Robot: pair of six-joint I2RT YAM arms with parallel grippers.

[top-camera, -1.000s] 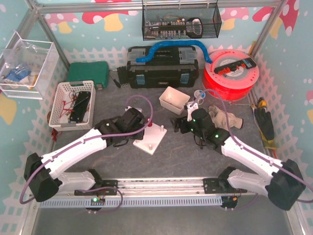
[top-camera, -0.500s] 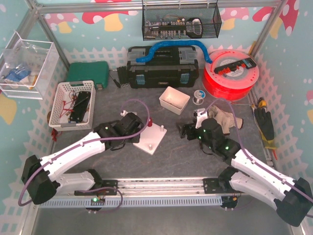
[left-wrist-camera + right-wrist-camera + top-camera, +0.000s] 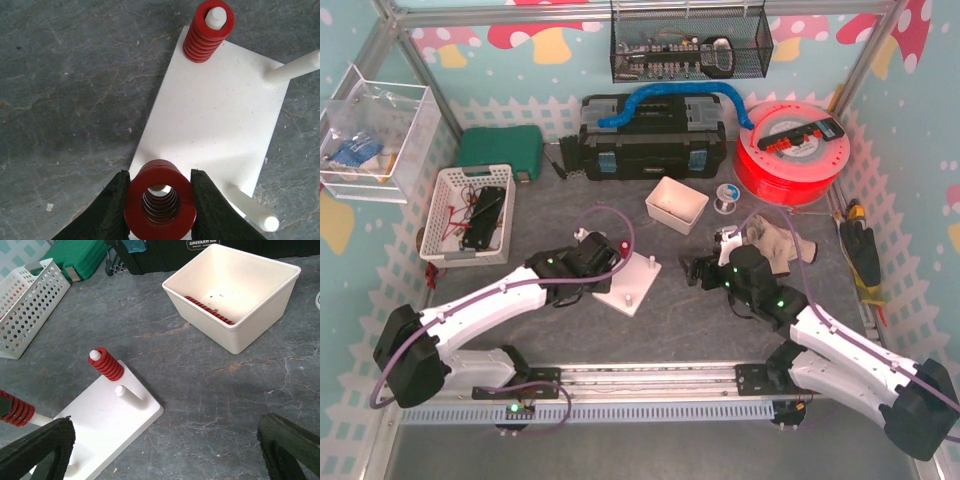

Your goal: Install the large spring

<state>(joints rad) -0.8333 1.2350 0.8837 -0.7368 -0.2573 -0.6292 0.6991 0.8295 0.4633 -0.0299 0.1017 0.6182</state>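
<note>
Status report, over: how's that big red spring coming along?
Left end effector shut on large red coil spring, over a corner peg of the white plastic peg board. Right end effector open, empty. Peg unobstructed.

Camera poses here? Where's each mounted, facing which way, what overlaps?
Top external: above and behind, facing down; left arm and right arm flank the peg board.
Left wrist: looks down through the left gripper, shut on the large spring.
Right wrist: low, facing the white bin; right gripper open, fingers at bottom corners.
Shared: both wrist views see the board and the seated spring.
</note>
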